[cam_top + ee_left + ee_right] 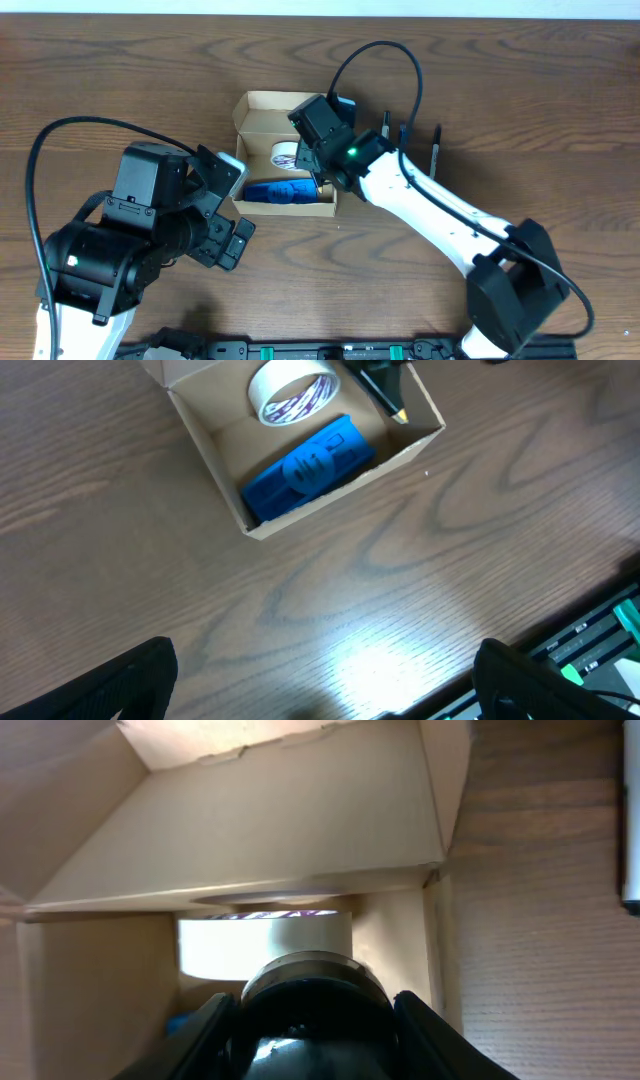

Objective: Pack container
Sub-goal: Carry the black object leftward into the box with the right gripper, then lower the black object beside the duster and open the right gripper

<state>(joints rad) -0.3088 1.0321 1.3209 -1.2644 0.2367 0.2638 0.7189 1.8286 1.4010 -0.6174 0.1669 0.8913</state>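
My right jaws grip a thick, round black object (378, 388), its tip inside the box (330, 495); my left jaws stand wide over the bench (450, 560).

The tan cardboard container (256, 140) sits upright and open, lid flap raised along its far edge.

Overhead view: fixed high, facing straight down, taking in the whole table (120, 70). Left wrist view: moderately near, angled down across the wood toward the container (212, 445). Right wrist view: very close, looking inside it. All three share the container.
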